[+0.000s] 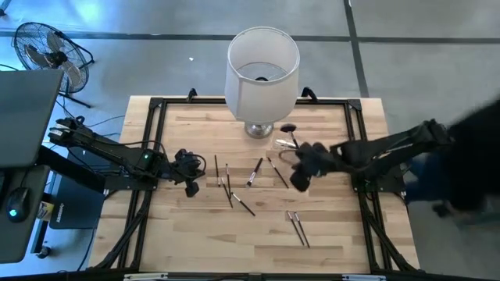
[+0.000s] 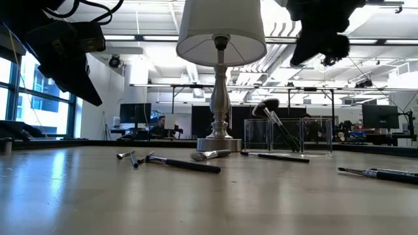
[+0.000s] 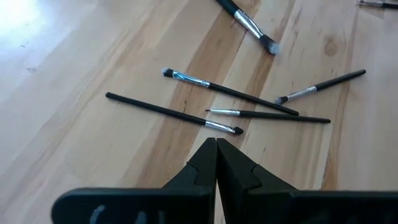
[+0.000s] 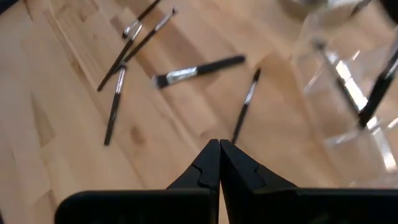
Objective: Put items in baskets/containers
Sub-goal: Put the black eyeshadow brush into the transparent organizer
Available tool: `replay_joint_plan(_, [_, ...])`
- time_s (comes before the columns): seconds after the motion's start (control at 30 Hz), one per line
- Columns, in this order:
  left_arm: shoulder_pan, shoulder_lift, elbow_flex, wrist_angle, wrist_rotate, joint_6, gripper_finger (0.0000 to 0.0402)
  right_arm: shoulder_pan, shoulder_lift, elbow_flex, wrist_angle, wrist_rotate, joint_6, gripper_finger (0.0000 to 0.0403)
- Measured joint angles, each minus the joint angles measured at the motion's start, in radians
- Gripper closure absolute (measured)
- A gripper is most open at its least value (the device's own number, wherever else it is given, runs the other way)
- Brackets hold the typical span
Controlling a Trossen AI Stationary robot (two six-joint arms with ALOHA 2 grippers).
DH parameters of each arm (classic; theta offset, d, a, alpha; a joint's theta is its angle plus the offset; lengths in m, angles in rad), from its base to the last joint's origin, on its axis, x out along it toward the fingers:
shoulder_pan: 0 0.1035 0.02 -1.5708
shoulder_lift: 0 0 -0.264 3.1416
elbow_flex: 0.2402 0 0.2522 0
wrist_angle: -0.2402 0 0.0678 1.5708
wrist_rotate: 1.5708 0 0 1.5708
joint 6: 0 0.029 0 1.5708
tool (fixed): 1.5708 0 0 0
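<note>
Two grippers, both with jaws pressed together and nothing between them. Left gripper (image 1: 190, 187) hangs above the wooden table (image 1: 195, 234) on its left side; left wrist view shows its fingers (image 3: 205, 171) meeting tip to tip. Just ahead of those tips lies a cluster of four thin brushes (image 3: 236, 109), three of them crossing or touching and one just beside them, with a thicker flat brush (image 3: 249, 25) further ahead, apart from the cluster.

Right gripper (image 1: 299, 181) sits raised off the table, near the clear holder (image 2: 287, 136). Its fingers (image 4: 217, 168) are also closed tip to tip. Directly ahead of them lies one slim brush (image 4: 245, 106), pointing roughly at the tips; beyond it a flat brush with silver ferrule (image 4: 196, 71), and off to one side a group of four thin ones (image 4: 127, 50). The holder's clear wall (image 4: 348, 99) is just beside the jaws on the other side.

Low view: a fluffy-headed brush (image 2: 271, 114) stands tilted inside the holder, head above the rim. One more pair of brushes (image 1: 298, 226) lies near the table's front edge, well apart from both grippers. White lamp (image 1: 262, 74) stands at the back edge.
</note>
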Motion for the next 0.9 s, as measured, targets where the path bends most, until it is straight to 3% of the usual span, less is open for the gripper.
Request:
replay_joint_plan(0.27, [0.0, 0.0, 0.0, 0.018, 0.007, -0.029, 0.0395, 0.169, 0.145, 0.0, 0.003, 0.022, 0.33, 0.0403])
replay_joint_plan(0.5, [0.0, 0.0, 0.0, 0.023, 0.091, 0.023, 0.032, 0.265, 0.245, 0.0, 0.04, 0.024, 0.537, 0.0403])
replay_joint_plan(0.67, [0.0, 0.0, 0.0, 0.018, 0.122, 0.21, 0.027, 0.311, 0.294, 0.0, 0.178, 0.08, 0.584, 0.0403])
replay_joint_plan(0.9, [0.0, 0.031, 0.0, 0.016, 0.125, 0.593, 0.0265, 0.318, 0.371, -0.001, 0.334, 0.124, 0.578, 0.0403])
